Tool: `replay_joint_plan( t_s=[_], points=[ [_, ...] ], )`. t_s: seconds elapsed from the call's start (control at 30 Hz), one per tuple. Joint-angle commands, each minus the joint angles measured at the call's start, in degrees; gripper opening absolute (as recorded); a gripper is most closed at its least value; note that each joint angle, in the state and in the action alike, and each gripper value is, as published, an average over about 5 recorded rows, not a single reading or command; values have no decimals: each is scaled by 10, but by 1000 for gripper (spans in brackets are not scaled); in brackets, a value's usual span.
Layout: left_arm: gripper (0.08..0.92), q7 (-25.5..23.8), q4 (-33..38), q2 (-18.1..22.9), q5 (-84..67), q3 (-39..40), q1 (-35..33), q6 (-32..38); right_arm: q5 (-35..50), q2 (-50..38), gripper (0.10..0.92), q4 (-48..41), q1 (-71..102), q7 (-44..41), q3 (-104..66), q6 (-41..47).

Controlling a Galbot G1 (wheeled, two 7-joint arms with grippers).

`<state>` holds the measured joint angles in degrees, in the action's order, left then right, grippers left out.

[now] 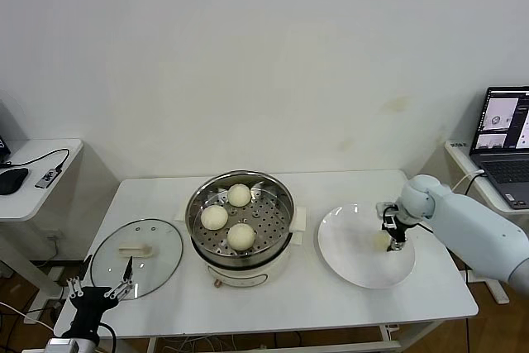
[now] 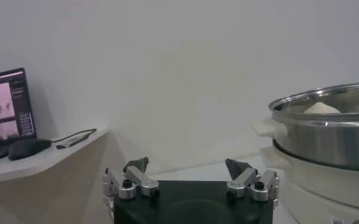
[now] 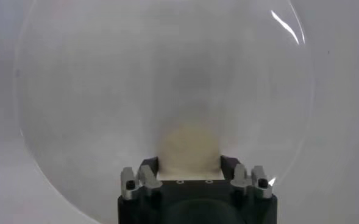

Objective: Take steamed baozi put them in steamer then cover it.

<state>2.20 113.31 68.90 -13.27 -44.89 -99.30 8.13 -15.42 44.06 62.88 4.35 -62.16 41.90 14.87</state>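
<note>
Cream bun (image 3: pixel 188 149) sits between right gripper (image 1: pixel 394 237) fingers on plate (image 1: pixel 347 258), gripper closing on it. Keep squeeze gentle, lift straight up, carry to steamer (image 1: pixel 240 217), free spot beside three buns. Left gripper (image 1: pixel 103 285) open, parked beside lid (image 1: pixel 136 255).

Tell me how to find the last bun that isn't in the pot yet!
Find the shiny steamer in the middle of the white table. Beside it, toward the robot's right, lies a flat white plate. The bun sits on that plate between the fingers of the right tool; the other three buns are inside the steamer.
</note>
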Motion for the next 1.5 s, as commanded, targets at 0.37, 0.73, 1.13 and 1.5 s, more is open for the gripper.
replay_joint_plan(
  t_s=[0.37, 0.73, 1.13, 1.5],
  points=[
    [823, 0, 3, 0, -2, 6, 7, -2, 204, -37, 611, 174, -275, 17, 199, 99],
    [823, 0, 4, -3, -4, 14, 13, -2, 381, 60, 627, 207, -440, 80, 310, 186],
    [823, 1, 11, 2, -7, 13, 16, -1, 522, 195, 628, 188, -418, 148, 313, 267],
    [823, 1, 14, 4, -6, 6, 12, 2, 498, 267, 628, 118, -339, 165, 299, 268]
  ],
)
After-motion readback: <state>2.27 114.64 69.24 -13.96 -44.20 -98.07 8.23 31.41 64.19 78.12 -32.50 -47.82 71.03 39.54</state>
